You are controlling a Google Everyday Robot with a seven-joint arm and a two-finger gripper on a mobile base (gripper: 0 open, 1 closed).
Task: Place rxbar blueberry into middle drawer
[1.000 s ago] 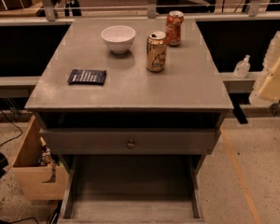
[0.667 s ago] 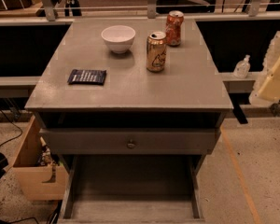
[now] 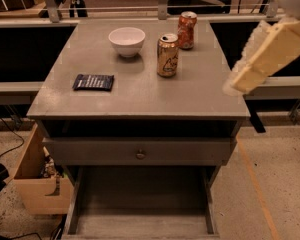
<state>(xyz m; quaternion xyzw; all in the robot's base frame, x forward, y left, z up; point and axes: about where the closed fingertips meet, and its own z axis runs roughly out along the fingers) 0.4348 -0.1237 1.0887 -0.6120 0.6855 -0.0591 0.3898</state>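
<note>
The small flat dark navy snack-bar wrapper with white print, the rxbar blueberry (image 3: 93, 82), lies flat on the left part of the grey cabinet top (image 3: 200, 101), near the left edge and well apart from everything else. The cream-coloured gripper (image 3: 240, 81) hangs off the right side of the cabinet, above the right edge and far from the bar. We cannot tell how far it is open; it has no hold on the bar. The middle drawer (image 3: 140, 204), a wide shallow grey box with a bare floor, stands pulled out below the grey drawer front with the round brass knob (image 3: 140, 154). We judge the main risk to lie in the crossing. A low, straight sweep from right to left passes close to the open gold soda can (image 3: 168, 54), and contact would tip it; the orange soda can (image 3: 187, 30) and the white bowl (image 3: 127, 40) stand further back. The bar is thin and lies flat, so a descent that is off-centre may push it over the nearby left edge, where the wooden box (image 3: 32, 184) sits on the floor. The front half of the top offers open room for approach. On release, the bar must clear the cabinet's front edge and the knobbed front before it drops into the drawer.
</note>
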